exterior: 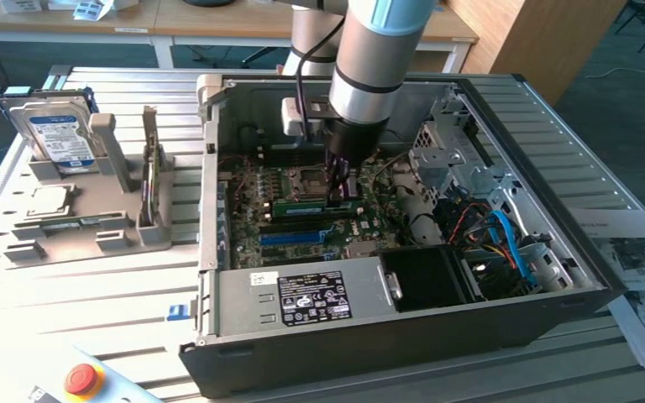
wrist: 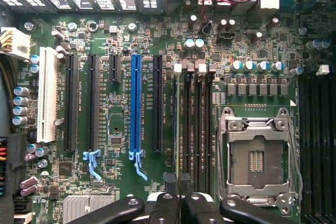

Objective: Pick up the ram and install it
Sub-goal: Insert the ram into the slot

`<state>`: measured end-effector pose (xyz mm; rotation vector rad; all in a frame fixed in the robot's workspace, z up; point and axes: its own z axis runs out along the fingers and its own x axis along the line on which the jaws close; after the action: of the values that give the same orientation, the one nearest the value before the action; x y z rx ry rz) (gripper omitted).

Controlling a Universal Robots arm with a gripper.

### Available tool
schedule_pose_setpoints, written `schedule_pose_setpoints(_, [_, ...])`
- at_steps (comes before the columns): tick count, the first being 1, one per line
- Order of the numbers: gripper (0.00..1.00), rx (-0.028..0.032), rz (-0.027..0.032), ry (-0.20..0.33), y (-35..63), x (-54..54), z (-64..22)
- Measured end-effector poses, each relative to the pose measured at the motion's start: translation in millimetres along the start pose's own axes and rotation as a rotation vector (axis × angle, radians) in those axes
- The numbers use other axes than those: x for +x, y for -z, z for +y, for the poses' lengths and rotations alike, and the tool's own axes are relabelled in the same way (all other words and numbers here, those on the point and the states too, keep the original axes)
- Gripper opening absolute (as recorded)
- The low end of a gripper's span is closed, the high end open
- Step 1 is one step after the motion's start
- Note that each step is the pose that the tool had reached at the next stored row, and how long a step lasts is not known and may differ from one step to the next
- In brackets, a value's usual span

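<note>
Claw (exterior: 342,190) pinches ram (exterior: 300,204) over motherboard (wrist: 121,182) memory slots (wrist: 197,129).

Slatted metal table (exterior: 110,285), open computer case (exterior: 412,336) on it, grey parts tray (exterior: 110,197) on the exterior view's left of the case, printed sheets (exterior: 642,277) on that view's right

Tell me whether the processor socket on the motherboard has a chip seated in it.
No, the processor socket is empty: its bare contact field shows, with no chip seated on it.
</note>
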<state>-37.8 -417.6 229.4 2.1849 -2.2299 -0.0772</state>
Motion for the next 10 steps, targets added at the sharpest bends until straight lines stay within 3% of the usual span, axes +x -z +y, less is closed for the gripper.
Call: schedule_pose_setpoints(10, [0.12, 0.0001, -0.0006, 0.000, -1.1, -0.1, -0.1])
